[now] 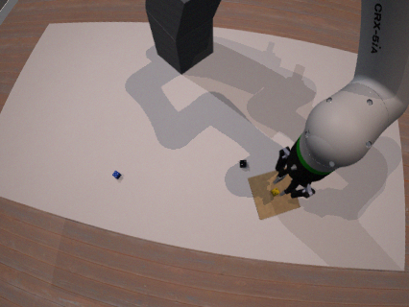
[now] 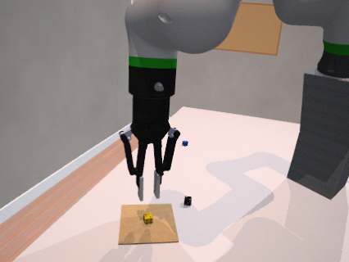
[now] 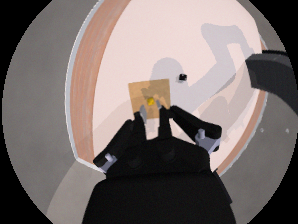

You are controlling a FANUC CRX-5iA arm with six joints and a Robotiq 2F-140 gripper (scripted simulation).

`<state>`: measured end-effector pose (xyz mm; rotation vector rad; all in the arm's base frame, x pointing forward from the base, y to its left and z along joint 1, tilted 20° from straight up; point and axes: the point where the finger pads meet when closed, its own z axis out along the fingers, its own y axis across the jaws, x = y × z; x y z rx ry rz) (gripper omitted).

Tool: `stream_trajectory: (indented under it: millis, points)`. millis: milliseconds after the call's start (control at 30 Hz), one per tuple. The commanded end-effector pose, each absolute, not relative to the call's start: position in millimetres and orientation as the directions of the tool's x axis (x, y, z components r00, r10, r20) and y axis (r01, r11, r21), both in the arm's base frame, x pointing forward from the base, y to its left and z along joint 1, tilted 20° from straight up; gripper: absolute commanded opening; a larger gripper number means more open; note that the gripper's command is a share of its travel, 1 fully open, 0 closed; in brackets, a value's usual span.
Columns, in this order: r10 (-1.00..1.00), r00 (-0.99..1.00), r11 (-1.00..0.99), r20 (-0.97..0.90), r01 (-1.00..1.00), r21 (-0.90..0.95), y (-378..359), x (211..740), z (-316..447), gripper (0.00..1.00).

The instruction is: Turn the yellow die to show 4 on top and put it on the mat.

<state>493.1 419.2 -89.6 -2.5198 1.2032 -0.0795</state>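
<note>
The yellow die (image 1: 276,192) sits flat near the middle of the small brown mat (image 1: 274,197); it also shows in the exterior view (image 2: 147,218) and the wrist view (image 3: 152,102). Its top number is too small to read. My gripper (image 2: 147,191) hangs straight above the die, well clear of it, with its fingers drawn in to a narrow gap and nothing between them. In the top view the gripper (image 1: 283,184) covers part of the mat. The wrist view shows the fingertips just below the die on the mat (image 3: 149,96).
A black die (image 1: 243,164) (image 2: 188,201) lies on the table just off the mat's far corner. A blue die (image 1: 116,175) (image 2: 184,143) lies far off to the left. The dark robot pedestal (image 1: 180,29) (image 2: 324,135) stands at the back.
</note>
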Motion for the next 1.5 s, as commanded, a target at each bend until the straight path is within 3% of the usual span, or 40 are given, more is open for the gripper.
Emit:
stream_trajectory:
  millis: [0,1467]
  points:
    - [-0.764,0.638,-0.58,-0.097,-0.744,-0.332,420,493,-90,0.29]
    - [-0.763,0.638,-0.58,-0.097,-0.744,-0.332,433,503,-135,0.29]
